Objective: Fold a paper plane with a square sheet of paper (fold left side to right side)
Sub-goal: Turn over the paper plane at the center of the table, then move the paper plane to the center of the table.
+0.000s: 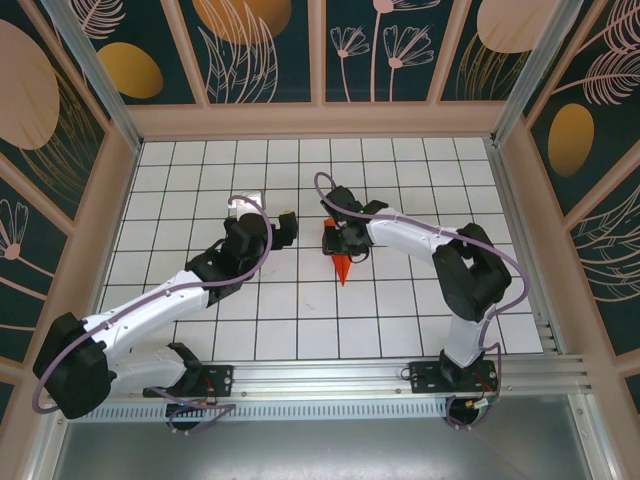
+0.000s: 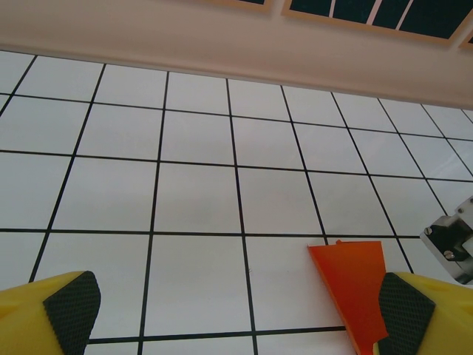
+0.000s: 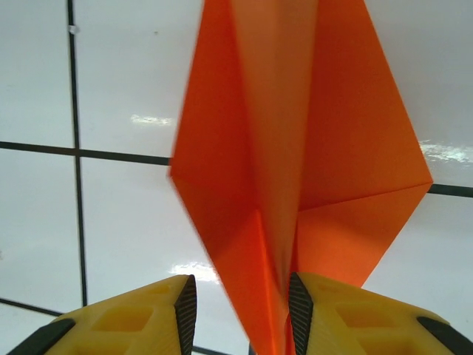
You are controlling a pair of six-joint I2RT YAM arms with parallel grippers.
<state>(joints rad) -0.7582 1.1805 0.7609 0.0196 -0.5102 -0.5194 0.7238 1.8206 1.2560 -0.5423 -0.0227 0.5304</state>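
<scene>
The bright orange paper plane point(image 1: 342, 264) is a folded, narrow pointed shape in the middle of the white grid floor, tip toward the near edge. My right gripper point(image 1: 340, 238) hangs over its far end. In the right wrist view the paper's point(image 3: 295, 133) raised centre fold stands between the yellow fingers of the right gripper point(image 3: 240, 314). It lies against the right pad point(image 3: 299, 310), with a gap to the left pad point(image 3: 186, 310), so the jaws are open. My left gripper point(image 1: 285, 228) sits just left of the paper, wide open point(image 2: 236, 318). The orange edge point(image 2: 351, 285) lies by its right finger point(image 2: 406, 310).
The white tiled floor point(image 1: 250, 300) is ringed by a low wooden wall point(image 1: 320, 120) and patterned panels. A metal rail point(image 1: 350, 378) carries both arm bases at the near edge. Part of the right arm's wrist point(image 2: 452, 238) shows at the right of the left wrist view.
</scene>
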